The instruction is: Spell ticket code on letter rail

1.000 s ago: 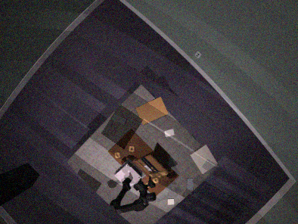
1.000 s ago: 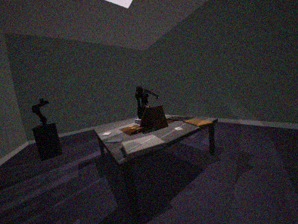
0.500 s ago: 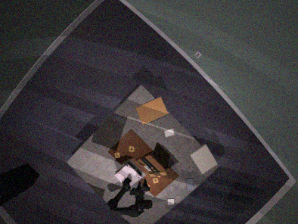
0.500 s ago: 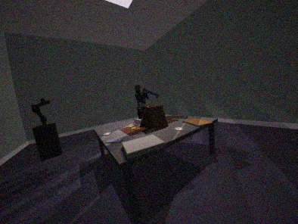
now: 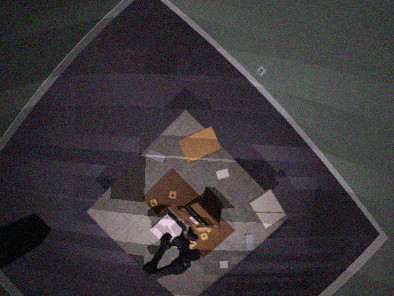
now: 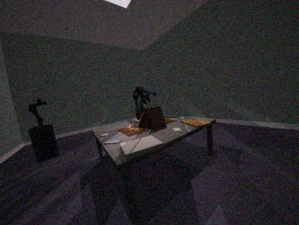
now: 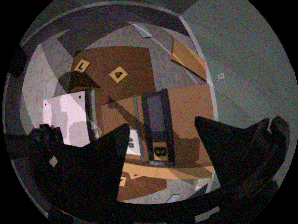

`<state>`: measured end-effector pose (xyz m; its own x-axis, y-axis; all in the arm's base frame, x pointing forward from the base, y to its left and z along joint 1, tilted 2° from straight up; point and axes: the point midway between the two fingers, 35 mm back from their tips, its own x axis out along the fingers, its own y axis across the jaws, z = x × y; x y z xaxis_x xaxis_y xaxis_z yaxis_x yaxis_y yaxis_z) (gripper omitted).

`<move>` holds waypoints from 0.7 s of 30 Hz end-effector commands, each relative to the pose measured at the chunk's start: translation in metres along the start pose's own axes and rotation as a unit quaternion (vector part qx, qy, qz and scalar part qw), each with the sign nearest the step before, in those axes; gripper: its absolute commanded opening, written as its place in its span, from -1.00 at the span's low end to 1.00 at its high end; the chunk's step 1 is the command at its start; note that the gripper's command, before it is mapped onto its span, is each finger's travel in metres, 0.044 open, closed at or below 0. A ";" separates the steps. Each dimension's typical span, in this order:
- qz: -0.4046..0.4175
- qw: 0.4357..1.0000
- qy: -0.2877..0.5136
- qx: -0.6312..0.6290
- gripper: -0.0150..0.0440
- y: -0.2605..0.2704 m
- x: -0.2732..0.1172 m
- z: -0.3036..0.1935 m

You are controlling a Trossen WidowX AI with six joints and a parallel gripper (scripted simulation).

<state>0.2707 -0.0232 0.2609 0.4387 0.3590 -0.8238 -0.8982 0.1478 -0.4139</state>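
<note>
The dark letter rail (image 7: 155,116) runs along the sloped wooden board (image 7: 190,107) (image 6: 152,118). A tile marked B (image 7: 160,151) sits in the rail near its lower end in the wrist view. The white ticket (image 7: 133,143) is beside the rail, its print partly hidden by a finger. Tiles marked L (image 7: 82,65) (image 5: 153,202) and 4 (image 7: 118,74) (image 5: 172,194) lie on the brown mat. Another tile (image 7: 122,181) is partly hidden below the board; two tiles show there in the top view, both of them marked (image 5: 204,236). My gripper (image 7: 162,124) is open and empty above the rail and B tile.
A pale block (image 7: 67,115) (image 5: 166,227) stands beside the board, near the arm. An orange sheet (image 5: 200,144) (image 6: 196,122) lies toward a far corner of the counter. Pale sheets (image 5: 268,207) and small white cards (image 5: 222,174) lie around. A second arm stands on a dark pedestal (image 6: 43,142).
</note>
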 end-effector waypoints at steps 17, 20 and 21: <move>0.121 0.926 0.155 0.322 0.66 0.051 0.212 0.109; 0.122 0.898 0.199 0.374 0.66 0.071 0.243 0.112; 0.122 0.888 0.213 0.389 0.66 0.079 0.252 0.112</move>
<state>0.3188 0.1558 0.1133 0.1204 0.2114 -0.9700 -0.7656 0.6418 0.0448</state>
